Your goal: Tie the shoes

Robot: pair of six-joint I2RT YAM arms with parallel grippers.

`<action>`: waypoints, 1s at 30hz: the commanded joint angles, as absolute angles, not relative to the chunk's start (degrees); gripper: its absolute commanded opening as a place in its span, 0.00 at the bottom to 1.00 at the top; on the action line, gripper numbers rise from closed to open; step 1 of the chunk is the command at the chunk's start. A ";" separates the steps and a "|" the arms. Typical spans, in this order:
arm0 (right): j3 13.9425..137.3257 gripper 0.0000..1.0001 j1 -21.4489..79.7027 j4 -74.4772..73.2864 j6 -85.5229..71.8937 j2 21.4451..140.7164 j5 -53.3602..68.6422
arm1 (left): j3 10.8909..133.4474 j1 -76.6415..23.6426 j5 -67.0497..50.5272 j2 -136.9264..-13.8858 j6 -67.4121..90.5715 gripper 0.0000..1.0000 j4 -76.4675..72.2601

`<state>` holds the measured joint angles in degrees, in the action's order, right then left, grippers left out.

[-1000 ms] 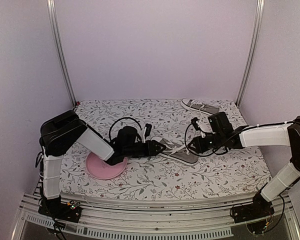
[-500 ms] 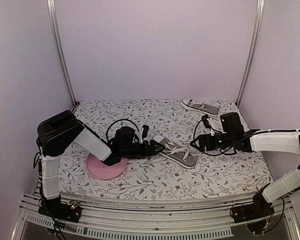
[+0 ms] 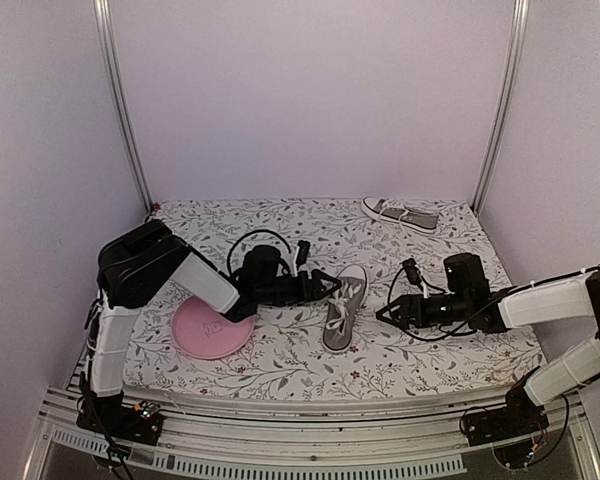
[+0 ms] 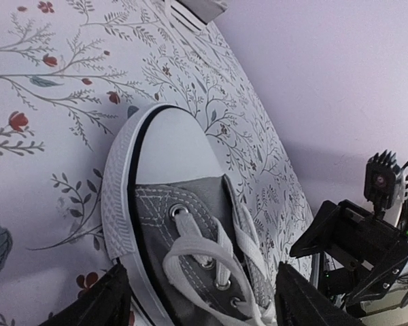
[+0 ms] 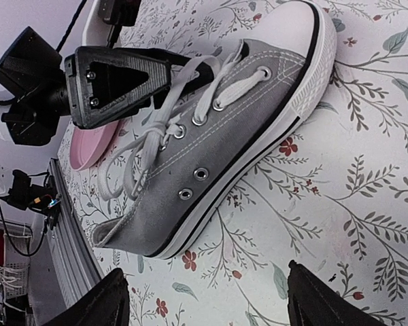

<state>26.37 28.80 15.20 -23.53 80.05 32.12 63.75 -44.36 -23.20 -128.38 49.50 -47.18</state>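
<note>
One grey shoe [image 3: 344, 307] sits mid-frame on the floral worktop [image 3: 430, 362]. The left end effector [image 3: 325, 287] is spread wide right at its laces, not clamping anything. The right end effector [image 3: 388, 312] hangs released just right of it. The other shoe [image 3: 402, 214] is far off upper right, and the pink plate [image 3: 210, 332] is lower left.

The left arm [image 3: 205, 285] reaches low across toward the middle, and the left gripper [image 3: 325, 289] points right with its jaws spread wide. The right arm [image 3: 540, 298] stretches in low, and the right gripper [image 3: 388, 312] faces left, equally wide.
</note>
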 commanded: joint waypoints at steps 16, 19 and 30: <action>36.07 0.38 42.51 14.27 -29.13 85.62 17.48 | 53.24 -42.74 -25.61 -121.27 55.32 0.44 -48.86; 37.42 0.33 43.00 14.15 -29.64 86.85 17.23 | 54.22 -43.08 -26.39 -122.49 56.27 0.44 -50.18; 40.64 0.25 43.22 13.28 -30.07 90.39 17.86 | 58.71 -43.96 -29.04 -126.10 57.13 0.42 -50.28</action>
<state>38.63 42.74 13.89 -29.82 88.77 18.09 57.08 -43.27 -27.40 -124.81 56.66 -48.16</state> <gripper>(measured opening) 0.264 0.423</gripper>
